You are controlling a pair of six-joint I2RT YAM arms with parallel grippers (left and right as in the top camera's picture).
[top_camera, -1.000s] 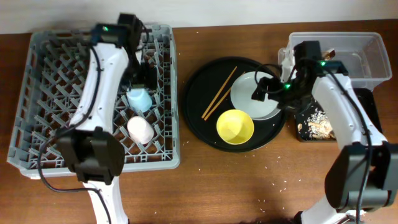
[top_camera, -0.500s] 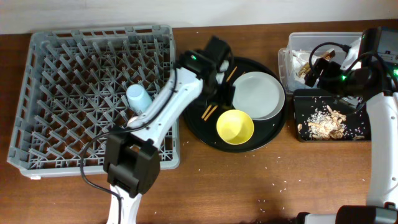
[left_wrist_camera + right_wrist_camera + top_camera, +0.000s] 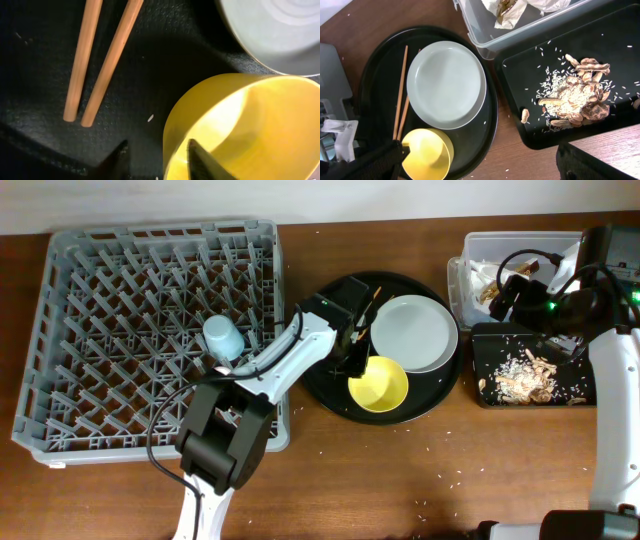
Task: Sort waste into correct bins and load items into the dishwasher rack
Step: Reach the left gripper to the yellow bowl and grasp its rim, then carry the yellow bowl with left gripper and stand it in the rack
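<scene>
My left gripper [image 3: 356,366] [image 3: 157,147] is down on the round black tray, its jaws straddling the left rim of the yellow bowl [image 3: 379,385] [image 3: 240,125]. One finger [image 3: 200,160] is inside the bowl and the other stands outside with a gap to the wall. The chopsticks [image 3: 100,60] [image 3: 400,95] lie just beyond the bowl, next to the white plate [image 3: 414,332] [image 3: 445,82]. A light-blue cup [image 3: 222,337] sits in the grey rack [image 3: 100,300]. My right gripper [image 3: 508,288] [image 3: 480,167] hangs wide open and empty above the bins. The pink cup is hidden.
The round black tray [image 3: 320,310] [image 3: 490,120] carries bowl, plate and chopsticks. The clear tub [image 3: 590,255] [image 3: 490,30] holds crumpled napkins [image 3: 520,7]. In front of it the shallow black tray [image 3: 560,395] [image 3: 620,30] holds food scraps [image 3: 520,375] [image 3: 575,97]. Crumbs dot the wooden table.
My left arm swung from the rack to the round tray, then moved from the chopsticks to the bowl's rim, its jaws narrowing. My right arm withdrew from the plate to above the bins.
</scene>
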